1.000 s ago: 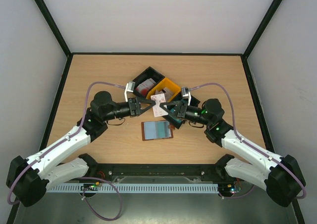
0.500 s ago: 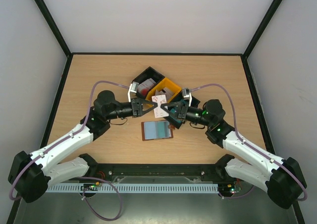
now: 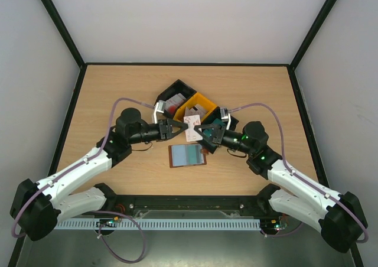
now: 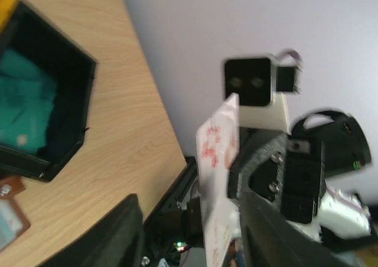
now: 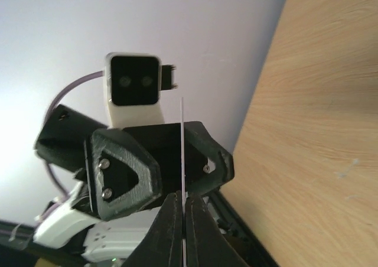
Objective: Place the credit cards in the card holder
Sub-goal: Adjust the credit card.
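From the top view, an open brown leather card holder [image 3: 188,155] lies flat on the wooden worktop [image 3: 118,90], centred and closer to the near edge. Its pale grey-blue pockets face up. Just beyond it the two arms meet over a white plastic card with red marks [image 3: 191,130], held in the air above the worktop between the card holder and the bins. The left gripper [image 3: 185,124] reaches it from the left, the right gripper [image 3: 199,132] from the right. Past them, mid-worktop, a black plastic bin [image 3: 175,91] holds reddish and white cards. A yellow plastic bin [image 3: 199,100] touching its right side holds pale cards. A second black bin [image 3: 231,120] to the right is mostly hidden by the right arm.

In the left wrist view, the second black bin [image 4: 71,101] holds a stack of teal-green cards [image 4: 23,101]. The white card [image 4: 215,160] stands on edge between the left gripper's fingers [image 4: 121,231], which sit apart on either side of it, jaws open. A corner of the card holder [image 4: 9,211] shows at the lower left.

In the right wrist view, the card is seen edge-on as a thin line [image 5: 182,155]. The right gripper's fingers [image 5: 168,231] are closed tight on its lower edge, and the left gripper's jaws flank it.
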